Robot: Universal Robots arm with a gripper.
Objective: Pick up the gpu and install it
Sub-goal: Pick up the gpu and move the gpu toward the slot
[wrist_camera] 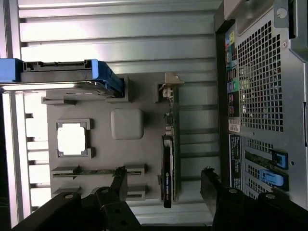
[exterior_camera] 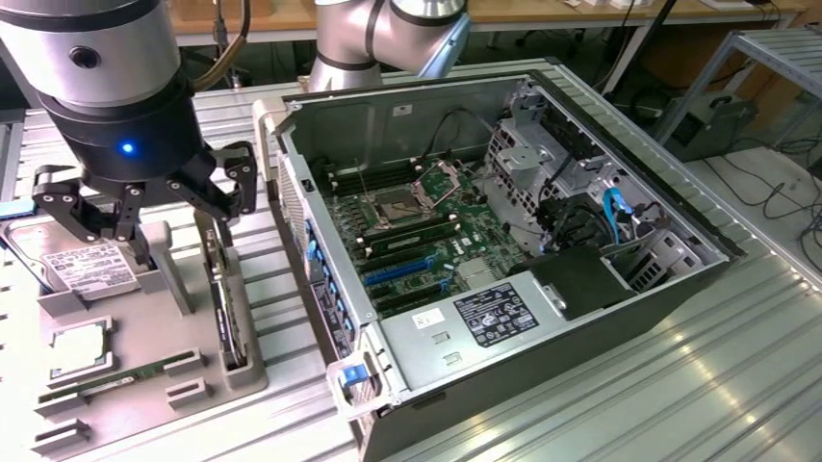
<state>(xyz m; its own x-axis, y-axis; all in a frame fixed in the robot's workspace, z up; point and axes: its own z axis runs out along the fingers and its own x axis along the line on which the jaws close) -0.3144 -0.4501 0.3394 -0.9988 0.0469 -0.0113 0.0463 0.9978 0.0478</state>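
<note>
My tool hangs wide open and empty over the holder on the desk, the gpu standing on edge in its slot beneath the gap, presumably so its flat faces are free to pinch.

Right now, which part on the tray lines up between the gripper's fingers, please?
The graphics card, on edge below the gripper; hard drive, chip and memory stick sit aside.
</note>
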